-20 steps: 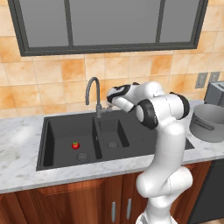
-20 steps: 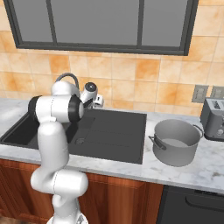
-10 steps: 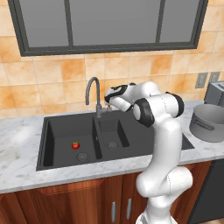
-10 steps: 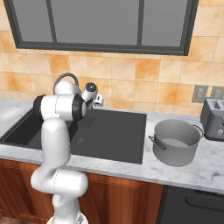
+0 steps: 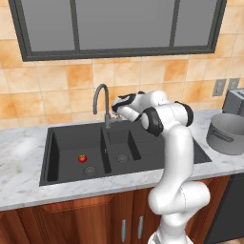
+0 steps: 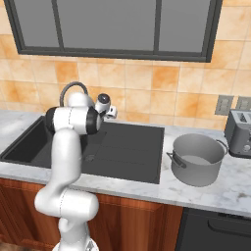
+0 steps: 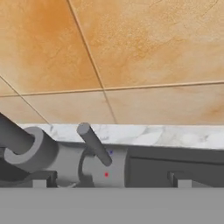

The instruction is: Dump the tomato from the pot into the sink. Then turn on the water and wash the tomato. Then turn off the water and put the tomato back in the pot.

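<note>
One tomato [image 5: 82, 157], red with a green top, lies on the floor of the wide left basin of the sink [image 5: 71, 177], just behind that basin's round drain; the left base view shows it, while in the right base view the arm stands in front of that part of the sink [image 6: 142, 172]. The pot [image 6: 196, 158] stands upright on the marble counter [image 6: 230, 188] to the right of the sink, well apart from the tomato. The right base view looks down into it and shows its bare grey bottom; the left base view gives only its outer wall [image 5: 228, 134]. Beside the pot stands a grey toaster [image 6: 239, 132]. The faucet [image 5: 100, 98] rises behind the divider between the basins. The gripper [image 5: 114, 115] is close by the faucet's base, jaws wide apart and holding nothing. The hand view looks straight at the faucet's lever handle [image 7: 94, 143], a short rod slanting up from the grey base, with the tiled wall [image 7: 131, 52] behind it.
</note>
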Robot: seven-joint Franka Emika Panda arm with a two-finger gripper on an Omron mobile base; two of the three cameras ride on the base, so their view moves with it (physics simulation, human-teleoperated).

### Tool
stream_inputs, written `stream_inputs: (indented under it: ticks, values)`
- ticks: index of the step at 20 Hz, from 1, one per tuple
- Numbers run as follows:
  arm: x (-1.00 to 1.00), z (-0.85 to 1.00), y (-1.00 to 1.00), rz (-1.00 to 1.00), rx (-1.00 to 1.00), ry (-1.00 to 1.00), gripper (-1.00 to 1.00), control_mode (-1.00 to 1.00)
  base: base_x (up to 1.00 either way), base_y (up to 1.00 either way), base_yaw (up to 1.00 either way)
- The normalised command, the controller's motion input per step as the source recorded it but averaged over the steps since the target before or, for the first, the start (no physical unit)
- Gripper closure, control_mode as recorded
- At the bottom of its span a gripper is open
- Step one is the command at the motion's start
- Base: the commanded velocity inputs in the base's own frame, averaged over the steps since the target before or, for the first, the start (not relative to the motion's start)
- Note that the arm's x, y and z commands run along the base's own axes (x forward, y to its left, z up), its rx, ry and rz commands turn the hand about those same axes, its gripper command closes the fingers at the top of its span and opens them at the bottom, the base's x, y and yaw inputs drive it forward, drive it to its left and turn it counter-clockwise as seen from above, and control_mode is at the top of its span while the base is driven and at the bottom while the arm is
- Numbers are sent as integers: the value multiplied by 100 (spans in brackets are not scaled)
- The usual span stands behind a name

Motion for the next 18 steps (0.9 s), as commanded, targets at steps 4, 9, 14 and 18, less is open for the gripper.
stream_inputs:
  ticks: [4, 9, 14, 18]
  values:
    - [30, -13, 6, 0, 0, 0, -100, -100, 0, 0, 0]
    - [30, -16, 5, 0, 0, 0, -100, -100, 0, 0, 0]
    - [24, -15, 3, 0, 0, 0, -100, -100, 0, 0, 0]
    - [15, -17, 0, 0, 0, 0, -100, -100, 0, 0, 0]
